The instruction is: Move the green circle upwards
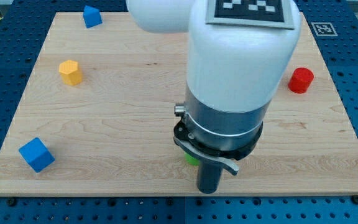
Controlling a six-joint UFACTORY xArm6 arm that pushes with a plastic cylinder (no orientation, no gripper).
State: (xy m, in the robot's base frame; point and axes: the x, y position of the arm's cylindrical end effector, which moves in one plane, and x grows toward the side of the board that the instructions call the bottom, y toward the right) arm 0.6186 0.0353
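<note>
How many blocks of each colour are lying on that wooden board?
Blue: 2, the blue block at the top and the blue cube at the bottom left
Yellow: 1, the yellow block
Red: 1, the red block
Green: 1, the green block, mostly hidden behind the arm
Total: 5 visible. The arm may hide more.

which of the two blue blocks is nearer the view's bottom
The blue cube at the board's bottom left corner. The other blue block sits near the view's top edge, above the yellow block.
</note>
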